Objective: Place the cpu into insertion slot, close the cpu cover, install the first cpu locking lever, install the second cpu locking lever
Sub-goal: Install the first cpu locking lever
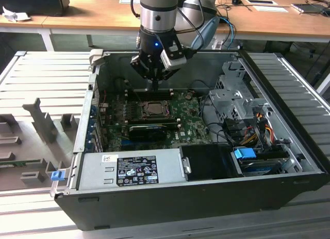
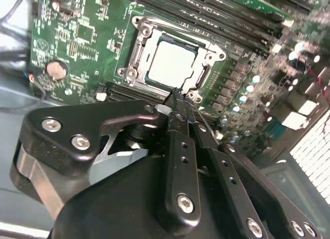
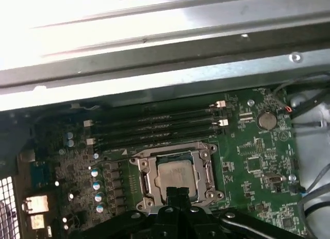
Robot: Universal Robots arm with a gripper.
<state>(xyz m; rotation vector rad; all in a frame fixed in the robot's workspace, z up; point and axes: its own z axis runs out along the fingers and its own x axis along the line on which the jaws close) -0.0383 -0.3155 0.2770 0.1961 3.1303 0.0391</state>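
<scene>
Shows the gripper [image 2: 178, 97] drawn to one narrow tip, fingers together, clamped on nothing visible. Hangs clear above the cpu cover [image 2: 138, 52], touching nothing.

Could slip off so thin a metal edge, given so slim a tip, and land on the pale top of the cpu [image 2: 172, 63] or skid onto the green circuit board [image 2: 77, 38] just beside the frame. Could also bear down off-centre and tilt the cover, loading the chip unevenly against the insertion slot [image 2: 200, 74] beneath. Cannot make out whether either locking lever is latched; if neither, could let the cover lift once pressure eases. Could clip the row of small capacitors [image 2: 246, 89] near the tip on any sideways move once lowered.

Lies flat in the slot, the cpu: small, square, silver-beige and matte, seen through the cover's large window, edges parallel to the frame, seemingly level. Looks lowered over the chip's margins, that cover: thin silver plate with round fasteners at the corners. In the exterior view, sits mid-board inside the open computer case [image 1: 154, 208], between the memory slots [image 1: 149, 95] and the long black card [image 1: 149, 131].
</scene>
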